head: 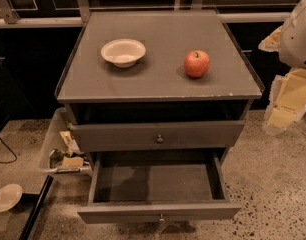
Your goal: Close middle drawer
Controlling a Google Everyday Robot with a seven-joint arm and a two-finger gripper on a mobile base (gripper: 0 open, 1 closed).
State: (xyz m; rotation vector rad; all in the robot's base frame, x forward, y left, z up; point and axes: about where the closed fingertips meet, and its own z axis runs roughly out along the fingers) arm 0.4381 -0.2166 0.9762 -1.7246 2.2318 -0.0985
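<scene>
The middle drawer [158, 184] of the grey cabinet is pulled far out towards me. Its shallow box is empty. Its flat front [118, 214] lies near the bottom of the view, with a small round knob [161, 217] at its centre. The drawer above it [118, 135] stands out a little from the cabinet and has its own knob [159, 139]. My gripper [285, 104] hangs at the right edge, to the right of the cabinet and apart from it, higher than the upper drawer. The white arm [299, 31] rises above it.
A white bowl [123, 51] and a red apple [196, 63] sit on the cabinet top [158, 84]. A clear bin with packets [63, 151] stands on the floor against the cabinet's left side. A white dish [6, 197] lies at the lower left. Speckled floor spreads to the right.
</scene>
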